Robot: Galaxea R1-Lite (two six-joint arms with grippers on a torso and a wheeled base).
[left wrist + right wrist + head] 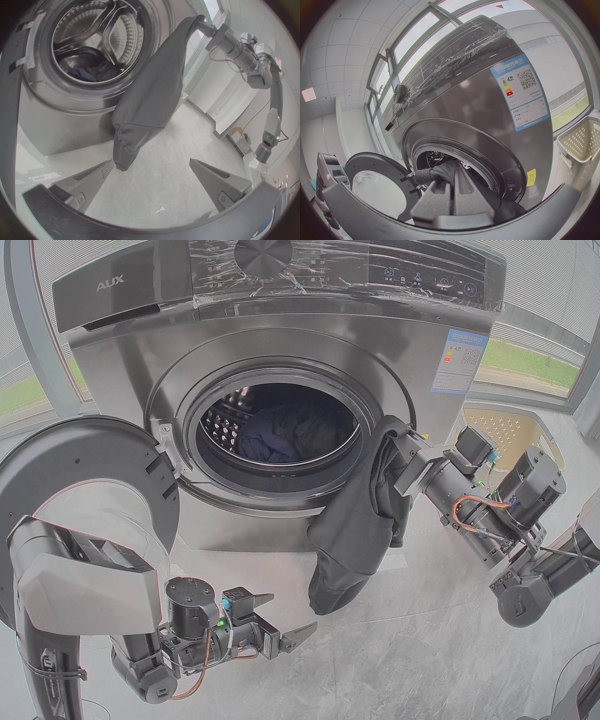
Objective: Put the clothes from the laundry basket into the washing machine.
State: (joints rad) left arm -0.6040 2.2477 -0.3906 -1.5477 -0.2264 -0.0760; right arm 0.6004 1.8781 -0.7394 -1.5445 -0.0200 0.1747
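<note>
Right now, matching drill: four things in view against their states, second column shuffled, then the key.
Column A
1. right tool
2. left tool
3. door
4. laundry basket

Column B
a. open, holding nothing
b. swung wide open
c. shut on the dark garment
d. standing beside the washing machine, on the robot's right

Pairs: 1-c, 2-a, 3-b, 4-d

Bright daylight thru windows (422,34), glare on washing machine (375,346) top, wrist views fisheye w/ dark corners
</note>
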